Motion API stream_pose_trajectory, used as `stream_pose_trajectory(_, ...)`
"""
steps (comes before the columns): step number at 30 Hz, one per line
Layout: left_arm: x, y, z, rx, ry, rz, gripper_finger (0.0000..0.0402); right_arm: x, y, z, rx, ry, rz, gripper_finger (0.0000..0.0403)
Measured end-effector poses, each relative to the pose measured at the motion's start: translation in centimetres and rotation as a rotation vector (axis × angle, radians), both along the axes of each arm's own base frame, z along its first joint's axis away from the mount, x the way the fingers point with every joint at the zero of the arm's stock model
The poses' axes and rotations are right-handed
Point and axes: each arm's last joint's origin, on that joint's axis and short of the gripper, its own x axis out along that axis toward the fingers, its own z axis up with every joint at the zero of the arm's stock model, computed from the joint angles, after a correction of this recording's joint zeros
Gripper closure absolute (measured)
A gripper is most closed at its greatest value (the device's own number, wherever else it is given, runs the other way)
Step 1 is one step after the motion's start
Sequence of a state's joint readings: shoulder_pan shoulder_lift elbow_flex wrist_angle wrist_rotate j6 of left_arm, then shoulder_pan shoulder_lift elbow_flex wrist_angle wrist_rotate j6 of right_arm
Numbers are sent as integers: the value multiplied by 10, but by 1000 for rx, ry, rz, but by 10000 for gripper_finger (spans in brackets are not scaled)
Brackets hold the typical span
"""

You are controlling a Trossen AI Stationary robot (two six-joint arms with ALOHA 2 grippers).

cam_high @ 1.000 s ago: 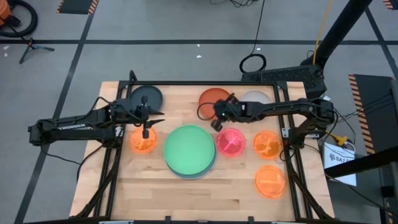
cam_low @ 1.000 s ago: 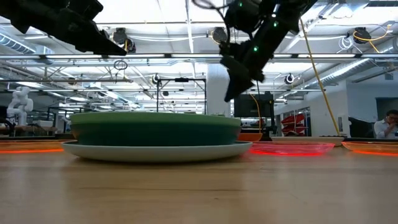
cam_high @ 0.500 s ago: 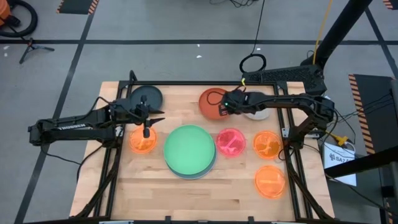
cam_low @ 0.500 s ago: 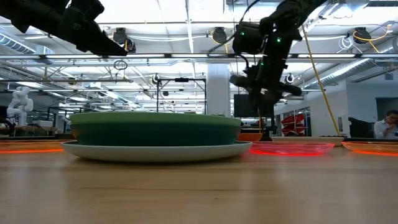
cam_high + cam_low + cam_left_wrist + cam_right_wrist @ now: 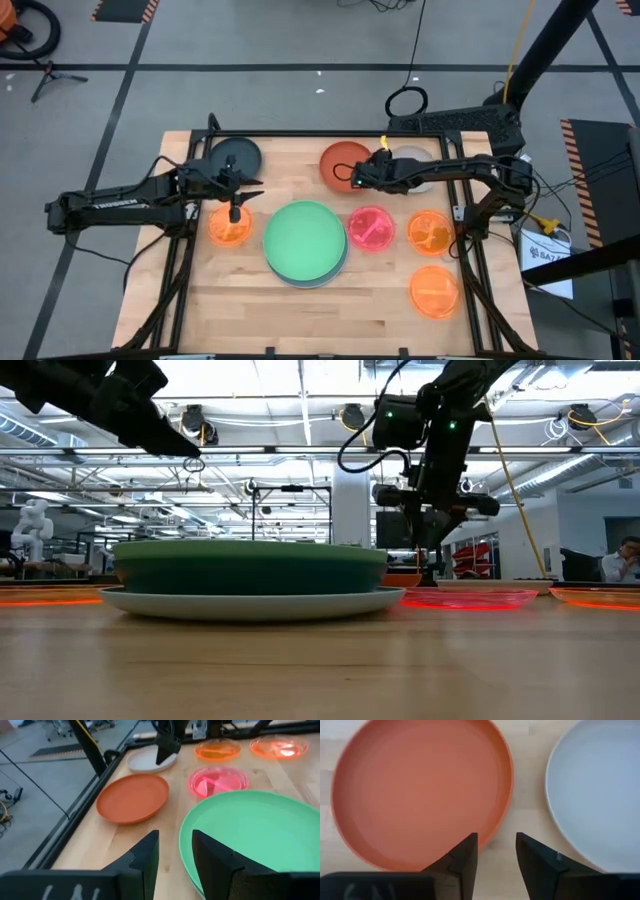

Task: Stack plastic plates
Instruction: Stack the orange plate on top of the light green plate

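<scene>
The right gripper (image 5: 356, 176) is held above the far part of the bench (image 5: 300, 310), over the near rim of the red-orange plate (image 5: 343, 163), with the whitish plate (image 5: 412, 165) just beside it. In the right wrist view its two dark fingers (image 5: 465, 860) are seen parted, nothing between them, the gap lying over bare wood between the red-orange plate (image 5: 420, 790) and the whitish plate (image 5: 600, 790); the jaws are released.

The left gripper (image 5: 243, 193) is held over the left part of the bench, between the dark grey plate (image 5: 233, 157) and a small translucent orange plate (image 5: 229, 228). Its jaws are parted and nothing is grasped, as seen in the left wrist view (image 5: 175, 857).

The large light green plate (image 5: 305, 241) is stacked at bench centre on further large plates; a dark teal one and a pale one are seen beneath it in the low view (image 5: 250, 575). The pink plate (image 5: 371, 229) lies just right of the stack. Two more small orange plates (image 5: 430, 233) (image 5: 435, 291) lie near the right edge.
</scene>
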State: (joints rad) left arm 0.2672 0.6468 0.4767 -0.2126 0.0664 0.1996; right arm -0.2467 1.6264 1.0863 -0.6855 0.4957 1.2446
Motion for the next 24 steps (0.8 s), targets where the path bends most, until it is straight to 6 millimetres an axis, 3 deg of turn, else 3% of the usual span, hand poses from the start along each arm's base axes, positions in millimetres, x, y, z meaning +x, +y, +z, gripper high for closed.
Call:
stream_pose_trajectory(8,0,1,0,13,0,21,277,1,-21,-20,8,62,-36,273)
stream_pose_trajectory(24,0,1,0,15,3,21,277,14,-33,-53,31,78,-19,273)
